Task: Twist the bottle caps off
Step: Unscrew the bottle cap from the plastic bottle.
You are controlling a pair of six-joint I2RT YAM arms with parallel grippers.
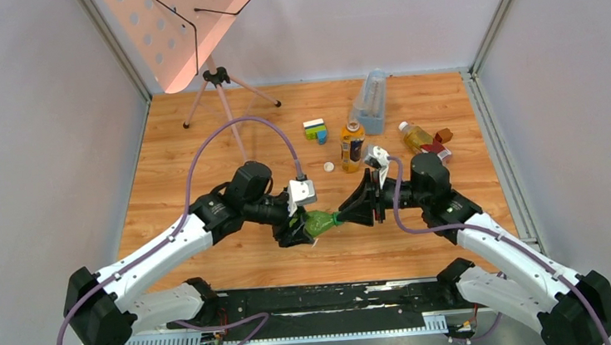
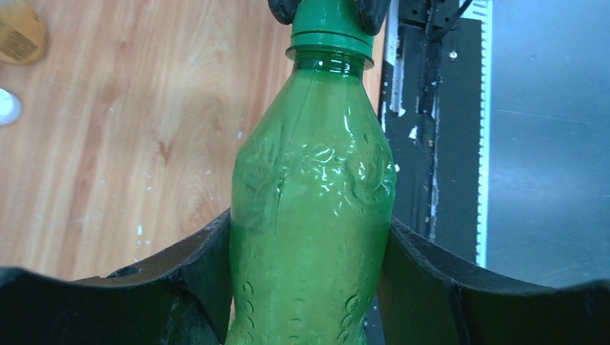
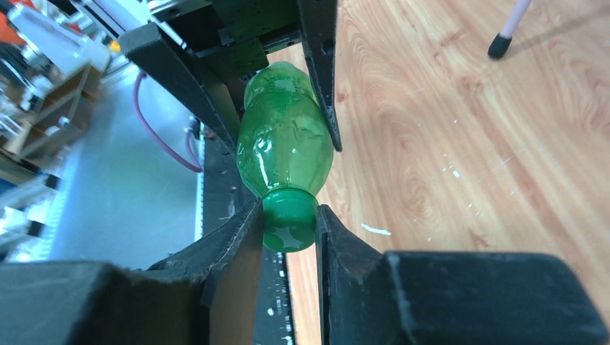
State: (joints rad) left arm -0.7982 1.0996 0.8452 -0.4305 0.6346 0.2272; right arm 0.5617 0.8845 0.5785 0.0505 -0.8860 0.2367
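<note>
The left gripper [image 1: 297,230] is clamping the green bottle [image 1: 319,223] by the body while the right gripper [image 1: 344,217] is pinching its green cap [image 3: 289,226]; a loosening twist looks next

Back centre is crowded: a clear bluish plastic container [image 1: 369,100], an amber plastic bottle with yellow label [image 1: 352,145], multicoloured toy bricks [image 1: 315,130]. A pink-legged tripod [image 1: 216,77] stands far left. A green plastic bottle [image 1: 319,223] bars near centre. Orange wooden tabletop [image 1: 158,148] lies open left.

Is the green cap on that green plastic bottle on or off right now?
On: the green plastic screw cap sits on the neck of the green plastic bottle, pinched by the right gripper.
</note>
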